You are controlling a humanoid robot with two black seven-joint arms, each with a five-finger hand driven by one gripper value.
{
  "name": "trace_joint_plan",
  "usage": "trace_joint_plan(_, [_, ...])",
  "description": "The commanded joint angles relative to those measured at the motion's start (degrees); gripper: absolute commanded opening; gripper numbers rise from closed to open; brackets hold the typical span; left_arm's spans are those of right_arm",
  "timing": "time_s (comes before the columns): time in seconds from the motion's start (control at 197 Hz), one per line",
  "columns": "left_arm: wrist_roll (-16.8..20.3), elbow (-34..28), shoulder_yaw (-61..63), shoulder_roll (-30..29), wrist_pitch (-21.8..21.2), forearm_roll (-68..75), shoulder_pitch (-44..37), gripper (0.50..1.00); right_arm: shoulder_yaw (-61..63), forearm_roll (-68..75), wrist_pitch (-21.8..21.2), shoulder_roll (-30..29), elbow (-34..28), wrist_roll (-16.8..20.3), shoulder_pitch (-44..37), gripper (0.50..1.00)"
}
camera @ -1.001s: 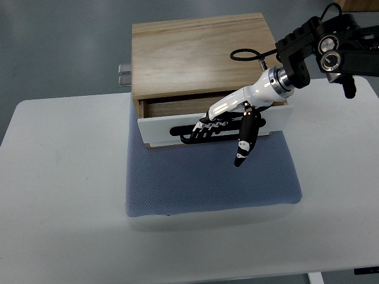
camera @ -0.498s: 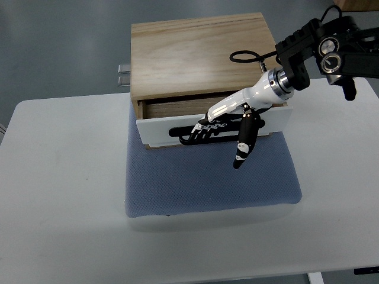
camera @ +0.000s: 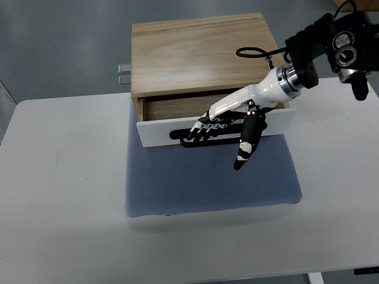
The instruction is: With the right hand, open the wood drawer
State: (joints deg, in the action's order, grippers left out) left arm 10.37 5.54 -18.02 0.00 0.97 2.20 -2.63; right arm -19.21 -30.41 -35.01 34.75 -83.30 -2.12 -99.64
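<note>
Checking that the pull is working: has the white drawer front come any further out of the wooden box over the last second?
Cannot tell: against the wooden box, the white drawer front sits almost where it was. The right hand stays hooked in its slot.

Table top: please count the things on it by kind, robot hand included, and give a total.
Wooden drawer box: 1
White drawer front with black handle slot: 1
Blue mat: 1
Right robot hand, fingers hooked in the handle slot: 1
Total: 4

Robot lab, white table (camera: pixel 65 195), grey floor (camera: pixel 59 47), blue mat (camera: pixel 207 183)
</note>
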Motion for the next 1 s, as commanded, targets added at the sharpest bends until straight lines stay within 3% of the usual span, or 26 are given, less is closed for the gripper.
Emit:
trace_joint_plan(0.0, [0.0,0.0,0.0,0.0,0.0,0.0,0.0,1.000,1.4,0.2,0.0,1.1,-0.2,0.0,-0.5,0.940])
trace_joint_plan(0.208, [0.0,0.0,0.0,0.0,0.0,0.0,0.0,1.000,7.0,4.0,0.0,4.1,-0.4,0.0,-1.5,0.942])
trace_joint_plan(0.457, [0.0,0.0,0.0,0.0,0.0,0.0,0.0,1.000,23.7,7.1,0.0,9.7,1.9,-0.1,3.5,0.942])
trace_joint_plan(0.513, [0.0,0.0,0.0,0.0,0.0,0.0,0.0,1.000,31.0,8.1,0.0,12.4,6.2,-0.1,10.3,0.942])
trace_joint_plan(0.62, [0.0,0.0,0.0,0.0,0.0,0.0,0.0,1.000,39.3,8.3,0.0,11.7,13.3,-0.2,16.7,0.942])
trace_joint_plan(0.717, [0.0,0.0,0.0,0.0,0.0,0.0,0.0,1.000,49.0,8.6,9.7,8.7,21.2,-2.8,24.0,0.942])
trace_joint_plan(0.839, [0.0,0.0,0.0,0.0,0.0,0.0,0.0,1.000,58.6,8.7,17.8,5.1,27.7,-7.3,31.0,0.940])
trace_joint_plan(0.996, [0.0,0.0,0.0,0.0,0.0,0.0,0.0,1.000,67.1,9.7,28.5,-1.1,35.8,-7.9,37.0,0.940])
